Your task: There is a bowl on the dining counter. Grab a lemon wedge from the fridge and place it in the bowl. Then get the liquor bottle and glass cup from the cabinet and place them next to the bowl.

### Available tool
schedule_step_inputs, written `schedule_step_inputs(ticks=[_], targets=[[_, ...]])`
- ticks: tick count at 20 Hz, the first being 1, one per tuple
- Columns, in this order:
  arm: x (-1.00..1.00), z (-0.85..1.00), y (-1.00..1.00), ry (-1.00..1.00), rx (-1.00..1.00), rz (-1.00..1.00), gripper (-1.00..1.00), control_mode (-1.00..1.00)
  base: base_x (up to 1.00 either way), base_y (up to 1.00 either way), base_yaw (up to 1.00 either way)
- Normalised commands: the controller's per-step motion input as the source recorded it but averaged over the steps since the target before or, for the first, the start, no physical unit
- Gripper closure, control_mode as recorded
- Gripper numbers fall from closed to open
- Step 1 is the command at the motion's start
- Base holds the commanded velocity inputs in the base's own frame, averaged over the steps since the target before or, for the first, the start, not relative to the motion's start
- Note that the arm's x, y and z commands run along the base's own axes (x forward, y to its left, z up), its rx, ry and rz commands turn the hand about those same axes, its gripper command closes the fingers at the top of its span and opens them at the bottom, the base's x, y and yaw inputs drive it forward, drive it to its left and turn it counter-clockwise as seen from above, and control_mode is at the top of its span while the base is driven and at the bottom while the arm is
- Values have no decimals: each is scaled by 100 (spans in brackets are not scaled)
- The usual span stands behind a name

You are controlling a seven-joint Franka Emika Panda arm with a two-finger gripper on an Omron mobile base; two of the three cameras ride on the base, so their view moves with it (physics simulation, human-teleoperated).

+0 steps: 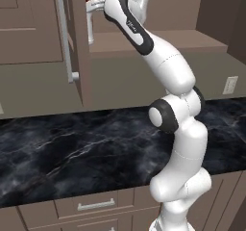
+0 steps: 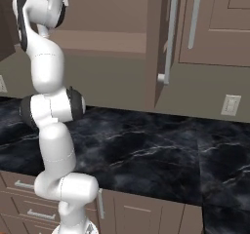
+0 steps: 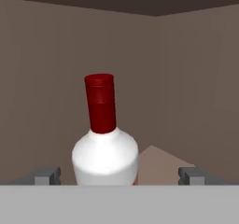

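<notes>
Tool (image 3: 119, 175) first: in the hand view its two grey fingertips (image 3: 46, 175) stand wide apart at the bottom, one on each side of the liquor bottle (image 3: 105, 155), with clear gaps between each tip and the white body, so it is open and grips nothing.

That bottle stands upright on the brown shelf (image 3: 161, 160) inside the cabinet (image 1: 144, 40). Its long axis runs vertically, red cap (image 3: 100, 101) pointing straight up and the rounded white shoulder below it. Its base is hidden by the lower edge of the view. Plain brown walls rise behind it, meeting in a corner to the right of the cap.

From the left base view the white arm (image 1: 178, 129) rises from the lower right and reaches up and left into the open cabinet; a small red spot (most likely the cap, though too small to tell) shows just beside the hand near the door edge. One cabinet door (image 1: 77, 42) stands swung out, its long silver handle (image 1: 65, 32) vertical. Below lies the black marble surface (image 1: 72, 153) with white veins, and brown drawers (image 1: 96, 206) under it. In the right base view the arm climbs from the lower left toward the same open cabinet.
</notes>
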Motion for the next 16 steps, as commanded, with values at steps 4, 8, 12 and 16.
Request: schedule_step_inputs(ticks=[4,8,12,16], targets=[[5,1,6,0,0,0,-100,-100,0,0,0],[0,0,3,0,0,0,-100,-100,0,0,0],[0,0,3,0,0,0,-100,-100,0,0,0],[0,0,3,0,0,0,-100,-100,0,0,0]])
